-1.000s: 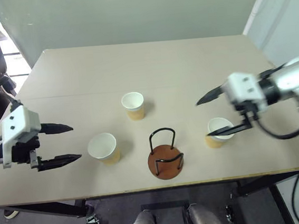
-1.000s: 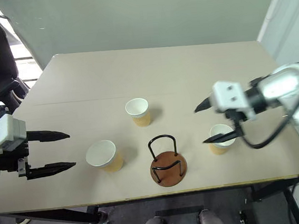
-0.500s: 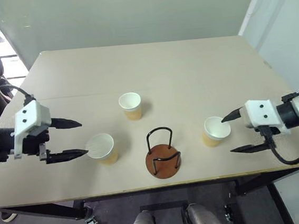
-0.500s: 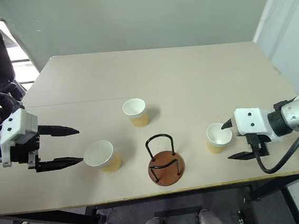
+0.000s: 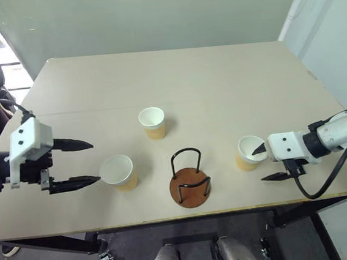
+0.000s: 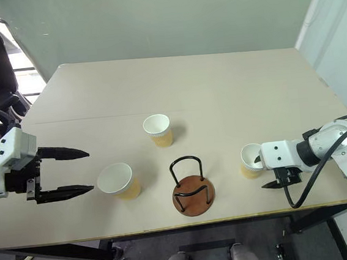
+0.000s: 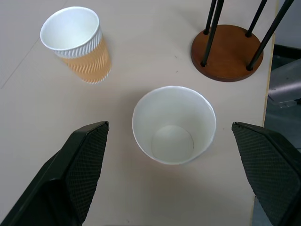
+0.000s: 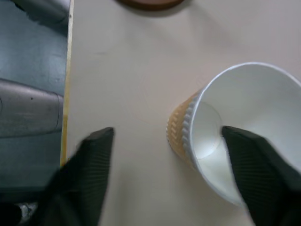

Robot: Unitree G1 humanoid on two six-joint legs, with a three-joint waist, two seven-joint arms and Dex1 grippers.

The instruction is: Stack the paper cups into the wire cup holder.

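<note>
**Cups and holder across the surface**

The wire cup holder [image 5: 189, 182] stands near the front edge of the surface [image 5: 175, 80], about midway. One cup [image 5: 152, 122] sits behind it, slightly left. A second cup [image 5: 118, 172] stands to its left, just beside the left hand [image 5: 83, 163]. A third cup [image 5: 248, 152] stands to its right, with one finger of the right hand [image 5: 266, 161] inside its rim.

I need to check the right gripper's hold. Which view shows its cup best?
The right wrist view: the cup is close, one finger inside its rim, one outside. The eye views show it small beside the right gripper.
</note>
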